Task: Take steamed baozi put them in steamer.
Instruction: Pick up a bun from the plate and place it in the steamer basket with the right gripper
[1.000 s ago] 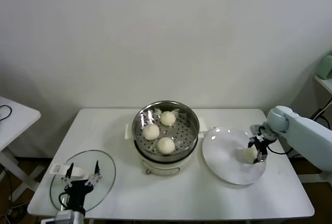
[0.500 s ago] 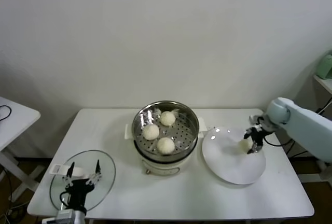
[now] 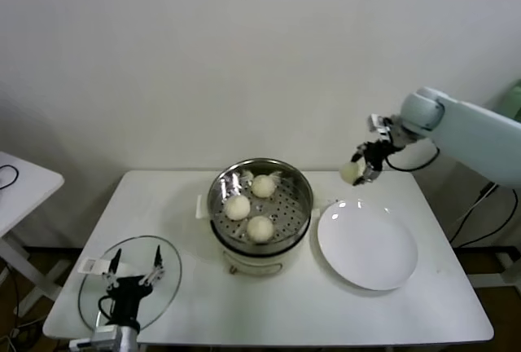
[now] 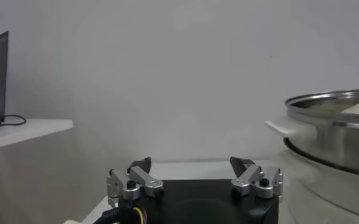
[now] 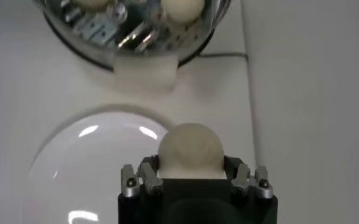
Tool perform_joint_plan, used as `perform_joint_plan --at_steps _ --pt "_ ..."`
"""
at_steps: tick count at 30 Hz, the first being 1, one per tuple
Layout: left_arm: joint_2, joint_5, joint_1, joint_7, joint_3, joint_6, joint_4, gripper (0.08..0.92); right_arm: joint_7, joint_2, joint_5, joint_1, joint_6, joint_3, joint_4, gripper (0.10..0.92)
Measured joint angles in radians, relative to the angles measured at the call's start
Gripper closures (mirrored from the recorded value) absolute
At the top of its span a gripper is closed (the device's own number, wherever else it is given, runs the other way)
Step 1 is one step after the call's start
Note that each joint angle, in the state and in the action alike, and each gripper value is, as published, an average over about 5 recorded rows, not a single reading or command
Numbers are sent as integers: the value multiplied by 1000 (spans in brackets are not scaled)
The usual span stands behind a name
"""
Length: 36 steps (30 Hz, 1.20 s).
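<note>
The steel steamer (image 3: 303, 185) stands mid-table with three cream baozi on its perforated tray: one at the back (image 3: 263, 186), one at the left (image 3: 237, 207), one at the front (image 3: 260, 228). My right gripper (image 3: 358, 173) is shut on the fourth baozi (image 3: 351, 173) and holds it in the air above the table, near the back edge of the white plate (image 3: 367, 244). In the right wrist view the baozi (image 5: 191, 151) sits between the fingers, with the plate (image 5: 75, 176) and steamer (image 5: 136, 30) below. My left gripper (image 3: 130, 275) is open and parked at the front left.
A glass lid (image 3: 94, 287) lies flat at the front left corner under my left gripper. The white plate at the right has nothing on it. The steamer's rim (image 4: 331, 103) shows in the left wrist view. A second table (image 3: 20, 181) stands at the far left.
My right gripper has lifted the baozi off the white plate and carried it up and toward the steamer. The left arm has stayed in place.
</note>
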Motion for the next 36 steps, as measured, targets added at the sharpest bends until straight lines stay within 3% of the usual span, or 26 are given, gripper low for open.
perform_joint_plan --at_steps 15,36 --pt "1 20 -11 -2 17 4 -22 177 88 183 265 133 -78 -146 94 338" --pt "2 27 -15 0 24 2 -21 177 170 268 337 85 -116 -259 146 338"
